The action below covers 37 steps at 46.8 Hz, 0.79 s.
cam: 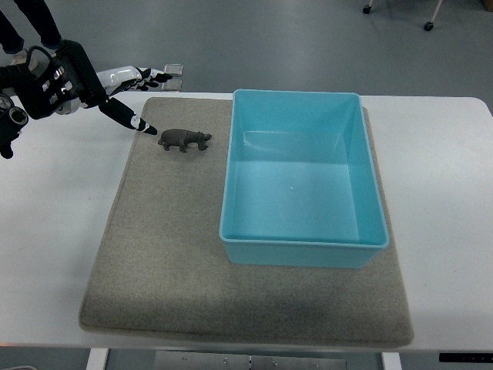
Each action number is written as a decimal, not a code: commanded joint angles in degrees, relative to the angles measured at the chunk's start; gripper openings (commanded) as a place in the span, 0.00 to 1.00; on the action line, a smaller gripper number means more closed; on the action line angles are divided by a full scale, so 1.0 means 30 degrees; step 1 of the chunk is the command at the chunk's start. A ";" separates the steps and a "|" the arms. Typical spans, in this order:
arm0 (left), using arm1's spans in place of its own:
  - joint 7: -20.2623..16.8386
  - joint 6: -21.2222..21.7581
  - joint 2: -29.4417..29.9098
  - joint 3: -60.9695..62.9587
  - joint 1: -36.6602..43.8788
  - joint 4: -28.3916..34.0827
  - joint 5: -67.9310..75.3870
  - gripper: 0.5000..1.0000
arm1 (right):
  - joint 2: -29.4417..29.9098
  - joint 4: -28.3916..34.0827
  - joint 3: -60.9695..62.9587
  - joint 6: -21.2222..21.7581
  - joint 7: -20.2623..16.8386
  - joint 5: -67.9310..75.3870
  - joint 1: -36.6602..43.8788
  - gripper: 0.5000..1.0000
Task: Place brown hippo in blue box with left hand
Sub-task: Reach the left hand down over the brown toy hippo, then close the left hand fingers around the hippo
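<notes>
One white table [54, 231] carries a grey felt mat [169, 262], w/ a blue box [302, 240] on the mat's right half. Left hand [115, 89] enters at upper left, fingers spread and holding nothing; one dark fingertip [146, 128] reaches toward the brown hippo [184, 139], prob. just short of touching. Hippo stands upright on the mat, just beside the box's left wall, outside it.

Bright, even overhead light, no harsh glare. Soft faint shadows under blue box [304, 179] rim and brown hippo [184, 139]. Mild sheen on box floor. Focus sharp throughout; white surface [447, 193] edges bow slightly.
</notes>
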 commanded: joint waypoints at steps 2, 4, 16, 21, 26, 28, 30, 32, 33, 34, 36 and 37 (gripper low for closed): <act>-0.0074 0.1594 -0.0612 0.1698 -0.0053 0.0026 0.1546 0.99 | 0.0000 0.0000 0.0001 0.0002 0.0001 0.0000 0.0000 0.87; -0.0074 0.2327 -0.0847 0.2342 -0.0083 0.0026 0.2191 0.99 | 0.0000 0.0000 0.0001 0.0002 0.0001 0.0000 0.0000 0.87; -0.0045 0.3825 -0.1404 0.3517 -0.0640 0.0172 0.3015 0.99 | 0.0000 0.0000 0.0001 0.0002 0.0001 0.0000 0.0000 0.87; -0.0015 0.3825 -0.1463 0.3517 -0.0728 0.0260 0.3044 0.99 | 0.0000 0.0000 0.0001 0.0002 0.0001 0.0000 0.0000 0.87; 0.0014 0.3883 -0.1697 0.3547 -0.0757 0.0377 0.3014 0.98 | 0.0000 0.0000 0.0001 0.0002 0.0001 0.0000 0.0000 0.87; 0.0014 0.3854 -0.1785 0.3547 -0.0757 0.0552 0.3014 0.96 | 0.0000 0.0000 0.0001 0.0002 0.0001 0.0000 0.0000 0.87; 0.0043 0.3883 -0.1844 0.3547 -0.0757 0.0670 0.3043 0.95 | 0.0000 0.0000 0.0001 0.0002 0.0001 0.0000 0.0000 0.87; 0.0043 0.3883 -0.1902 0.3547 -0.0757 0.0670 0.3044 0.92 | 0.0000 0.0000 0.0001 0.0002 0.0001 0.0000 0.0000 0.87; 0.0043 0.3883 -0.1990 0.3547 -0.0757 0.0670 0.3044 0.88 | 0.0000 0.0000 0.0001 0.0002 0.0001 0.0000 0.0000 0.87; 0.0072 0.3883 -0.2136 0.3576 -0.0757 0.0699 0.3044 0.86 | 0.0000 0.0000 0.0001 0.0002 0.0001 0.0000 0.0000 0.87; 0.0131 0.3854 -0.2312 0.3605 -0.0757 0.0787 0.3073 0.78 | 0.0000 0.0000 0.0001 0.0002 0.0001 0.0000 0.0000 0.87; 0.0160 0.3854 -0.2342 0.3605 -0.0757 0.0874 0.3073 0.74 | 0.0000 0.0000 0.0001 0.0002 0.0001 0.0000 0.0000 0.87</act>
